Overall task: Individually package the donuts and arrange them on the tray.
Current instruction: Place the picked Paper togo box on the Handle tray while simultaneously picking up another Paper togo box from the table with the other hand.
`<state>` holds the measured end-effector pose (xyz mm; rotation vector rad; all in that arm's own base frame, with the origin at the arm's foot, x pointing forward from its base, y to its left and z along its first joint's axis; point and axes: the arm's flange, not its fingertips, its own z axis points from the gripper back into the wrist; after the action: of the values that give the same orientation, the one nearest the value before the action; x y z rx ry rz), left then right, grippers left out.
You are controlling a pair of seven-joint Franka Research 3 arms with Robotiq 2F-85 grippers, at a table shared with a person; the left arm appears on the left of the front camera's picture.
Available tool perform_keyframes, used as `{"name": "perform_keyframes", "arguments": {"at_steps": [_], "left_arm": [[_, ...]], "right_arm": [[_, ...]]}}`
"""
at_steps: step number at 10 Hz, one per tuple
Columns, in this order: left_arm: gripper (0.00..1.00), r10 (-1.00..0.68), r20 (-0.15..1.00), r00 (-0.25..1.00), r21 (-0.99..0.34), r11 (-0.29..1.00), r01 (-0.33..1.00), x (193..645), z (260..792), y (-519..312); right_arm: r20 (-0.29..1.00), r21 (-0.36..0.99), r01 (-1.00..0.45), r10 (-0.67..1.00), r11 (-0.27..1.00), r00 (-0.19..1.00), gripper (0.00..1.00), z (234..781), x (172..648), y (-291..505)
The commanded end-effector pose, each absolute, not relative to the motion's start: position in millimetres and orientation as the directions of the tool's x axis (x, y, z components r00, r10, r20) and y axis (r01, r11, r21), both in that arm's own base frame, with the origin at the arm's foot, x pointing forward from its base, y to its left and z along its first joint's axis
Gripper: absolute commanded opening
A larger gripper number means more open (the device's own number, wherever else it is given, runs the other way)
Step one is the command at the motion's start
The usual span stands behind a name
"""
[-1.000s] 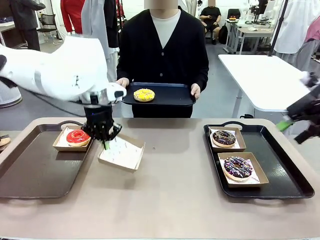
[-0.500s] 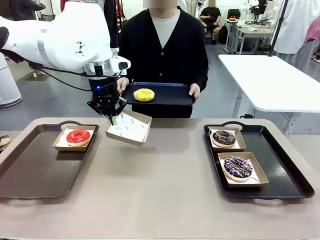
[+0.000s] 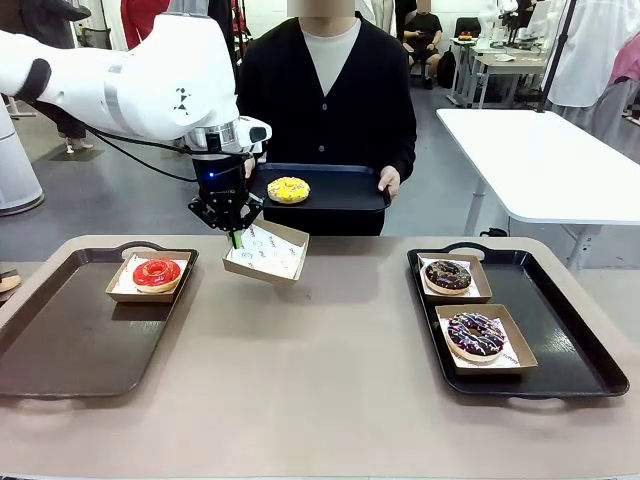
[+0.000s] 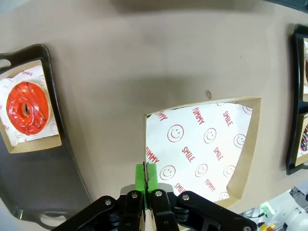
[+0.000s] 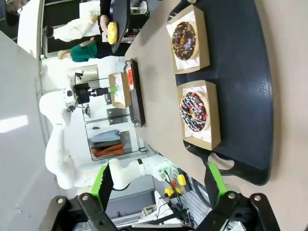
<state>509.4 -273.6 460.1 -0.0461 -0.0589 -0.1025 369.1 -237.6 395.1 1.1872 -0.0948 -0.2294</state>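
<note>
My left gripper is shut on the rim of an empty paper-lined box and holds it tilted above the table's far edge. The wrist view shows its green pads pinching the box at one side. Just beyond, a person holds a black tray bearing the yellow donut. The red donut lies boxed on the left tray. Two dark donuts sit boxed on the right tray. My right gripper is open, raised off to the right of that tray.
The person's hands grip the carried tray at both ends. The brown table is bare between the two trays. A white table stands behind at the right.
My left gripper lifted the empty box higher above the table and carried it toward the person's tray. The right arm drew out of the front view's right edge.
</note>
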Motion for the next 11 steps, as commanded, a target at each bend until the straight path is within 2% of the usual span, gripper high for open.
{"name": "perform_keyframes", "arguments": {"at_steps": [1,3,5,6,11], "left_arm": [[0.00,-0.061,0.045,0.997,-0.024,0.998,0.063,522.6,461.9,-277.8],[0.00,-0.047,0.046,0.998,-0.014,0.999,0.048,528.5,461.0,-276.8],[0.00,-0.048,0.043,0.998,0.009,0.999,0.048,529.9,457.9,-279.5],[0.00,-0.060,0.047,0.997,-0.039,0.997,0.062,525.3,456.2,-272.1],[0.00,-0.060,0.047,0.997,-0.039,0.997,0.062,525.3,456.2,-272.1]], "right_arm": [[-0.058,0.934,0.124,-0.203,0.334,0.978,1.00,384.7,378.7,-247.0],[-0.045,0.936,0.107,-0.187,0.335,0.981,1.00,376.6,383.1,-246.9],[-0.079,0.928,0.149,-0.210,0.342,0.975,1.00,377.6,374.4,-243.4],[-0.079,0.928,0.149,-0.210,0.342,0.975,1.00,377.6,374.4,-243.4],[-0.079,0.928,0.149,-0.210,0.342,0.975,1.00,377.6,374.4,-243.4]]}}
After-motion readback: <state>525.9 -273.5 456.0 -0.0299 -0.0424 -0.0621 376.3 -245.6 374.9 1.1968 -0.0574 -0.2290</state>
